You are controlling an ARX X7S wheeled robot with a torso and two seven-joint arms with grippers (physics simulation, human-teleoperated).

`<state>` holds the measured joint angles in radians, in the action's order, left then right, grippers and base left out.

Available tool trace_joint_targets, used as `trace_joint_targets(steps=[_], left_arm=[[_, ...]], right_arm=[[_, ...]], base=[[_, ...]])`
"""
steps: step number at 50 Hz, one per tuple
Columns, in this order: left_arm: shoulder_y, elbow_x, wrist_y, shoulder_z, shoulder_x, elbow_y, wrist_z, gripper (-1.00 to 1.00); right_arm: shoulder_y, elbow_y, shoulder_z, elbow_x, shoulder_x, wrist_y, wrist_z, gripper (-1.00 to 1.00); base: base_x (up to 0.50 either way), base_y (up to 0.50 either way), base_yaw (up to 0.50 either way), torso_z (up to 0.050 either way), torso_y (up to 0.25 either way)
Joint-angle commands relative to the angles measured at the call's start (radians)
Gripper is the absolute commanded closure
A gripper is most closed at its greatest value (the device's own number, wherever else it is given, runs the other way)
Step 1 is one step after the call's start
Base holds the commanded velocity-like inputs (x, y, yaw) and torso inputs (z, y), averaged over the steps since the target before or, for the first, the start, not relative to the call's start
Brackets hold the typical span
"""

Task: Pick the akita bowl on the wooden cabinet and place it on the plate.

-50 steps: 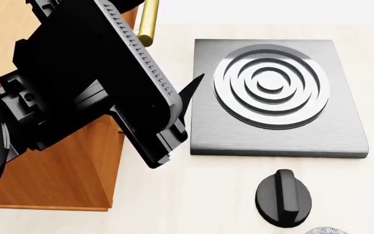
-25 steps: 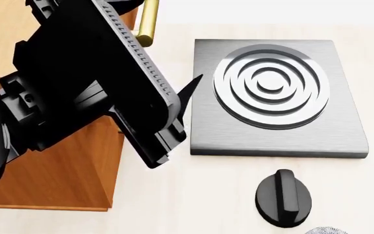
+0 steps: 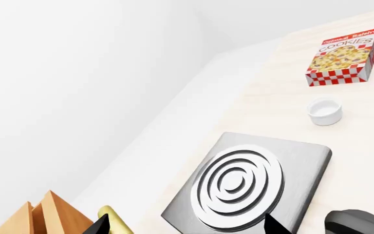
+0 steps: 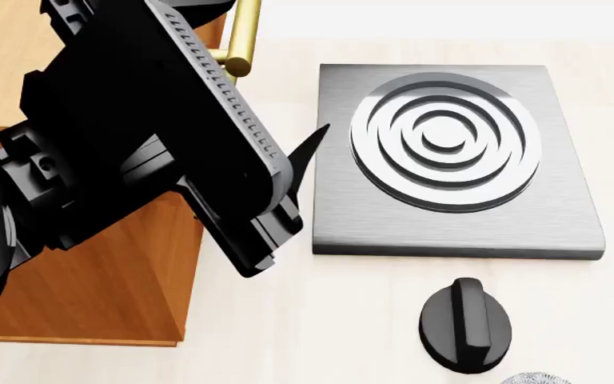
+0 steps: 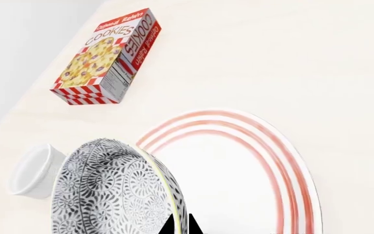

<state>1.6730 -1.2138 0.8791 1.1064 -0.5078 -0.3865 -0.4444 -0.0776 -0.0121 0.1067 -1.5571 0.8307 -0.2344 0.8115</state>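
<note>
The akita bowl [image 5: 119,190], white with a grey speckled pattern, hangs tilted with its rim pinched between the fingertips of my right gripper [image 5: 181,226], which is shut on it. Directly beyond the bowl lies the plate [image 5: 284,161], white with thin red rings. In the head view only a sliver of the bowl [image 4: 534,378] shows at the bottom edge. The wooden cabinet [image 4: 105,296] stands at the left, largely covered by my left arm [image 4: 147,144]. My left gripper [image 3: 188,229] is open, its tips wide apart with nothing between them, hovering beside the cabinet's brass handle [image 3: 112,222].
A grey square stove [image 4: 451,160] with a ringed burner lies right of the cabinet, with a black knob [image 4: 465,324] in front of it. A cookies box [image 5: 105,58] and a small plain white cup [image 5: 34,170] sit near the plate.
My left arm has drifted very slightly to the left; nothing else has visibly moved.
</note>
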Motion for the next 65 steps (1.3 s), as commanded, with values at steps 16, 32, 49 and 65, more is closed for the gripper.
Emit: trace_joint_targets(steps=[16, 32, 49, 65], left_arm=[[-0.009, 0.010, -0.011, 0.002, -0.001, 0.007, 0.009, -1.00], [-0.020, 0.013, -0.018, 0.002, -0.010, 0.001, 0.005, -1.00], [-0.029, 0.023, -0.026, 0.005, -0.010, 0.007, 0.014, -1.00], [-0.039, 0.032, -0.032, 0.010, -0.013, 0.011, 0.018, -1.00]], right_arm=[[0.035, -0.044, -0.017, 0.033, -0.012, 0.018, -0.005, 1.00], [0.046, -0.069, -0.025, 0.040, -0.020, 0.024, -0.006, 1.00], [0.067, -0.091, -0.035, 0.045, -0.023, 0.037, -0.003, 1.00], [0.083, -0.137, -0.050, 0.053, -0.038, 0.045, -0.015, 1.00]], base=[[0.00, 0.00, 0.00, 0.000, 0.001], [0.00, 0.00, 0.00, 0.000, 0.000], [0.00, 0.00, 0.00, 0.001, 0.001], [0.00, 0.00, 0.00, 0.000, 0.000]])
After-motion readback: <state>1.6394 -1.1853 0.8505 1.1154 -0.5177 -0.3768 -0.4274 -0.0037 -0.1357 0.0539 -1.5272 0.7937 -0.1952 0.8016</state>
